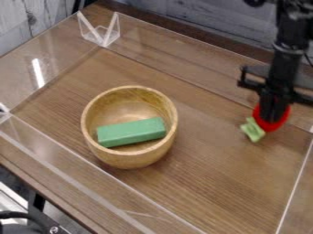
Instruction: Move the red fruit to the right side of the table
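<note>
Red fruit hanging straight under the claw, way over on the right of the table

The gripper (272,111) is clenched on the red fruit (268,117), pointing down. The fruit's green leafy end trails lower-left, at or just above the table (184,196). Only 1 arm here. I'd guess it's just lower and release now, near the clear wall (299,183).

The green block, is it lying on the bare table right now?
No, the green block lies inside the round wooden bowl, not on the table.
</note>
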